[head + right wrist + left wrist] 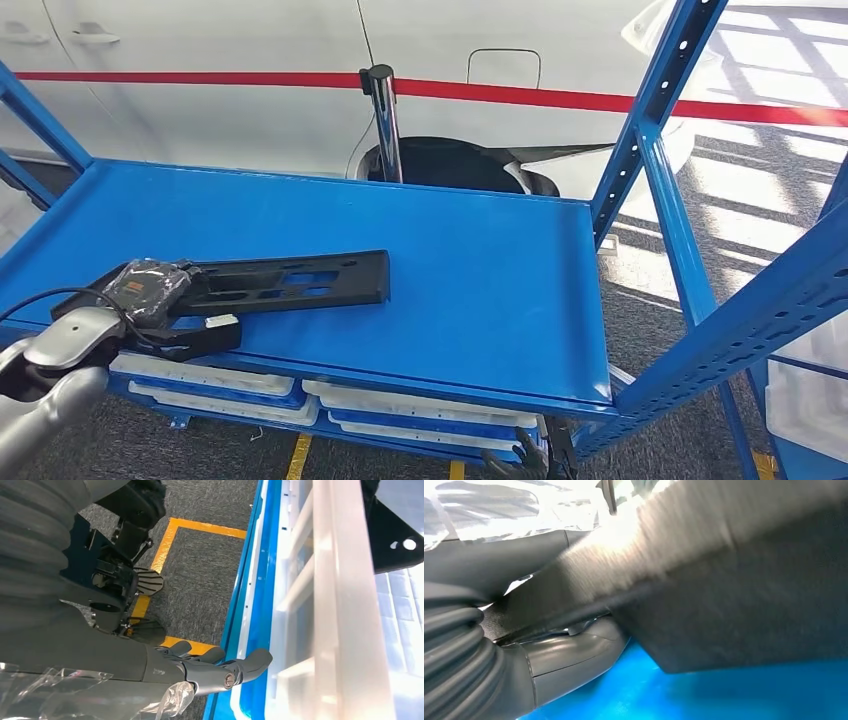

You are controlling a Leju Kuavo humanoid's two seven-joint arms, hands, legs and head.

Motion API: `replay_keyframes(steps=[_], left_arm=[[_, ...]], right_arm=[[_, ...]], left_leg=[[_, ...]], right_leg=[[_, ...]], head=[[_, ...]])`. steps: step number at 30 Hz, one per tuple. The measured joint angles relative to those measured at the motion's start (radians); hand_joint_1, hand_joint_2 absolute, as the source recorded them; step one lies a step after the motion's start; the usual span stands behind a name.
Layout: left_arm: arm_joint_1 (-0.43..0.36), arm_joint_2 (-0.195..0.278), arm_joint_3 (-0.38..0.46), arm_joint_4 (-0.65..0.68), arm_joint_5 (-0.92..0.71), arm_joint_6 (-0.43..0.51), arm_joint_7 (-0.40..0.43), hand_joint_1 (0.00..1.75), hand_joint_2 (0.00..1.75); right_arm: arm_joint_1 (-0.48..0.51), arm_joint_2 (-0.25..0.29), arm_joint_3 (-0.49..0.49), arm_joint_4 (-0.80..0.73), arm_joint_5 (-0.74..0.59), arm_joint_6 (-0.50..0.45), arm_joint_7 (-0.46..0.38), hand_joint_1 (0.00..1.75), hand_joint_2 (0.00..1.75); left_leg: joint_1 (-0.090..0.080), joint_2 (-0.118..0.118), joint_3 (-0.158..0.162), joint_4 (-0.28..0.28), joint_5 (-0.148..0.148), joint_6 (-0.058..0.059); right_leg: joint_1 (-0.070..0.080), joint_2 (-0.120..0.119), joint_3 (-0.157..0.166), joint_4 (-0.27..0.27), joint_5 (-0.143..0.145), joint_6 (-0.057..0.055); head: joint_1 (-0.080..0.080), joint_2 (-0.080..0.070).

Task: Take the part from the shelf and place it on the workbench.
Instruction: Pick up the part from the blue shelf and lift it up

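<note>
From the head view, the long black part [285,282] lies flat on the blue shelf [480,290] near its front left corner, its left end under the left robot hand [150,295], whose fingers are hidden by a plastic-wrapped cover. The left wrist view, blurred, shows the part [734,605] just above the thumb [569,655]; a firm grip cannot be told. In the right wrist view, the right robot hand [220,667] hangs beside the shelf's front edge, fingers loosely apart, holding nothing.

The part [285,280] looks like matt black plastic (finely textured up close) on a smooth, glossy blue-painted metal shelf [480,280].
</note>
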Motion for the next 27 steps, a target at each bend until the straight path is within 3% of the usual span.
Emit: replay_keyframes(steps=[1,2,4,6,11,17,19,20,21,23,24,26,27], left_arm=[[0.000,-0.002,0.006,0.000,0.028,-0.001,-0.001,1.75,1.75],[-0.001,-0.004,0.014,-0.002,0.057,0.000,-0.002,1.75,1.75],[-0.001,-0.006,0.028,-0.010,0.100,0.018,-0.002,1.75,1.75],[0.004,-0.009,0.041,-0.025,0.124,0.058,0.005,1.75,1.75],[0.026,-0.018,0.066,-0.045,0.154,0.194,0.024,1.75,1.75],[0.028,-0.019,0.069,-0.047,0.163,0.210,0.026,1.75,1.75],[0.037,-0.046,0.115,-0.061,0.287,0.327,0.017,1.75,1.75],[0.043,-0.069,0.150,-0.074,0.371,0.402,0.011,1.75,1.75],[0.048,-0.101,0.196,-0.103,0.474,0.489,0.005,1.75,1.75],[0.050,-0.146,0.250,-0.156,0.564,0.580,0.007,1.75,1.75],[0.049,-0.161,0.266,-0.181,0.582,0.613,0.009,1.75,1.75],[0.049,-0.173,0.276,-0.205,0.567,0.657,0.013,1.75,1.75],[0.048,-0.178,0.280,-0.217,0.557,0.677,0.013,1.75,1.75]], right_arm=[[0.000,0.000,0.000,0.000,0.000,0.000,0.000,0.00,1.75],[0.001,0.000,0.000,0.000,0.000,0.000,0.000,0.00,1.75],[0.000,0.000,0.000,0.000,-0.001,0.000,0.000,0.00,1.75],[0.000,0.000,0.000,0.000,-0.002,0.000,0.000,0.00,1.75],[0.001,-0.001,0.000,0.000,-0.006,-0.003,0.000,0.00,1.75],[0.001,-0.001,0.000,0.000,-0.007,-0.003,0.000,0.00,1.75],[0.003,-0.002,0.000,0.000,-0.008,-0.006,-0.002,0.00,1.75],[0.005,-0.002,0.000,0.000,-0.009,-0.008,-0.003,0.00,1.75],[0.006,-0.003,0.000,0.000,-0.010,-0.010,-0.004,0.00,1.75],[0.006,-0.005,0.000,0.000,-0.010,-0.012,-0.004,0.00,1.75],[0.006,-0.006,0.000,0.000,-0.010,-0.013,-0.004,0.00,1.75],[0.004,-0.006,0.000,0.000,-0.009,-0.014,-0.003,0.00,1.75],[0.003,-0.006,0.000,0.000,-0.008,-0.015,-0.002,0.00,1.75]], left_leg=[[0.001,0.000,0.012,-0.022,0.019,0.000],[0.002,0.000,0.042,-0.078,0.050,0.000],[0.001,0.000,0.115,-0.226,0.106,0.006],[-0.003,0.001,0.146,-0.297,0.125,0.014],[0.001,0.001,0.145,-0.310,0.133,0.032],[0.003,0.003,0.146,-0.311,0.134,0.034],[0.004,0.004,0.147,-0.311,0.134,0.040],[0.005,0.004,0.147,-0.311,0.133,0.043],[0.004,0.003,0.148,-0.309,0.129,0.040],[0.004,0.002,0.149,-0.306,0.124,0.026],[0.004,0.002,0.148,-0.304,0.122,0.018],[0.009,0.002,0.138,-0.284,0.102,0.010],[0.010,0.002,0.123,-0.247,0.075,0.007]], right_leg=[[0.000,0.000,0.001,0.000,0.000,0.000],[-0.001,0.001,0.003,0.000,0.000,0.001],[0.001,0.002,0.004,0.001,-0.001,0.004],[0.005,0.003,0.001,0.002,-0.001,0.011],[0.008,0.004,-0.003,0.001,-0.001,0.027],[0.007,0.004,-0.005,0.003,-0.004,0.028],[0.002,0.003,-0.072,0.145,-0.074,0.039],[-0.002,0.003,-0.104,0.208,-0.093,0.045],[-0.005,0.002,-0.110,0.208,-0.088,0.048],[-0.005,0.004,-0.057,0.070,-0.009,0.041],[-0.004,0.005,-0.031,0.007,0.017,0.034],[-0.006,0.006,-0.032,0.003,0.023,0.023],[-0.008,0.005,-0.033,0.001,0.026,0.018]], head=[[0.000,0.000],[0.000,0.000],[0.000,0.000],[0.000,0.000],[0.001,0.000],[0.001,0.000],[0.002,0.000],[0.003,0.000],[0.004,0.000],[0.004,0.000],[0.004,0.000],[0.003,0.000],[0.003,0.000]])
